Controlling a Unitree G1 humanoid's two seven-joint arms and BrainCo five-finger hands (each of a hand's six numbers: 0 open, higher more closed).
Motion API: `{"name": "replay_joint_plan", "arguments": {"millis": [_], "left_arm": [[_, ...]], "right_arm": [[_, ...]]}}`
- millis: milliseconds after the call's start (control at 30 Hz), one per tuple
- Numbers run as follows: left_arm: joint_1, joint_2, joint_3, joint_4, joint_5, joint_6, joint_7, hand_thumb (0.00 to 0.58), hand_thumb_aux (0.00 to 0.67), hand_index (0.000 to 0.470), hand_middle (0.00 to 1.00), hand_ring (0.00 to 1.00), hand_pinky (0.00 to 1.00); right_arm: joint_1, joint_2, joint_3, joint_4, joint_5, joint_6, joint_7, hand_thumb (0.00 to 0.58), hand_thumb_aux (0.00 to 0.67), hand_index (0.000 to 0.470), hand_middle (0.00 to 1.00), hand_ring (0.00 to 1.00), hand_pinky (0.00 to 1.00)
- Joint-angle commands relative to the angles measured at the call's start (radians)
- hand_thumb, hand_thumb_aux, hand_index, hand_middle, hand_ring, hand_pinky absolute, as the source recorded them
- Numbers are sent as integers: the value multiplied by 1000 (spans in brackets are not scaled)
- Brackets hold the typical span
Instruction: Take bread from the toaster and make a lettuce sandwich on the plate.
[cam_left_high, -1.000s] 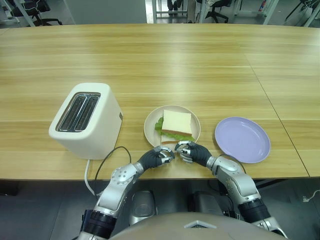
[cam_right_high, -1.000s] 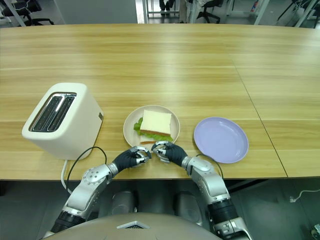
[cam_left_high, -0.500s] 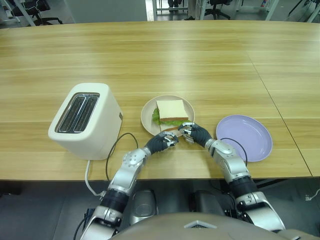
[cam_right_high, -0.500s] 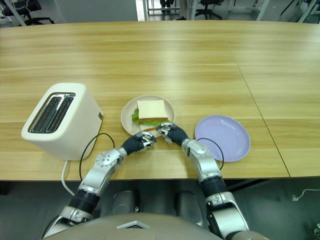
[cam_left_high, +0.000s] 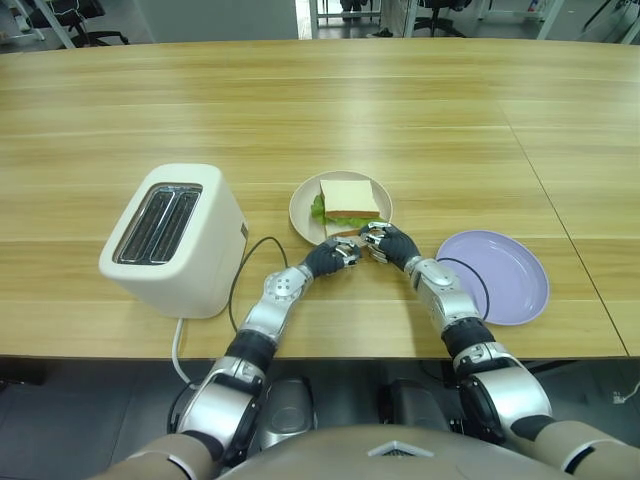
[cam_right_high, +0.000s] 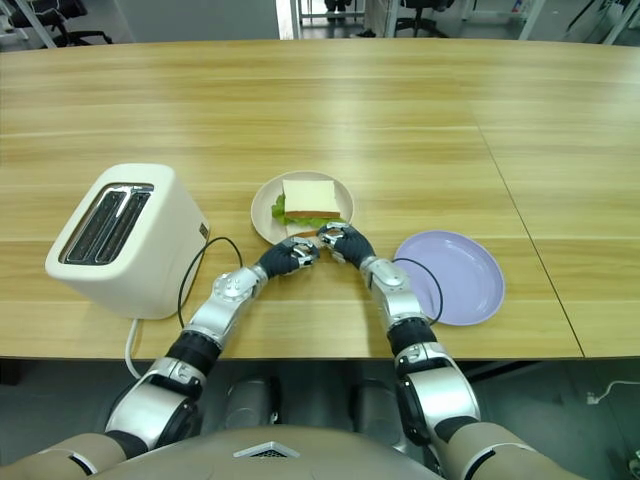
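The toaster (cam_left_high: 172, 238) stands at the left of the counter (cam_left_high: 300, 110), and its slots (cam_left_high: 155, 222) look empty, which fits bread already taken out; their depths are too dark to be sure. Its cord (cam_left_high: 240, 275) hangs over the counter's near edge. The left hand's fingers are clenched, gripping nothing I can make out, knuckles against the near rim of the plate (cam_left_high: 303, 200), probably to steady or nudge it. The sandwich (cam_left_high: 350, 199) lies on this plate, with lettuce (cam_left_high: 318, 208) poking out at its left side. The lower slice is mostly covered. The right hand (cam_left_high: 386, 243), likewise clenched, meets the same rim and hides it. A purple plate (cam_left_high: 495, 278) sits just right.
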Motion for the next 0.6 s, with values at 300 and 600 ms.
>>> {"name": "replay_joint_plan", "arguments": {"millis": [300,600], "left_arm": [[-105,-19,58,259,20,-98,52,580,670,460,1000,1000,1000],[-94,-22,65,277,29,-133,41,580,670,460,1000,1000,1000]], "right_arm": [[-74,9,-63,180,-29,-75,-47,580,670,460,1000,1000,1000],[-73,23,-81,186,-31,-85,-47,580,670,460,953,953,953]]}}
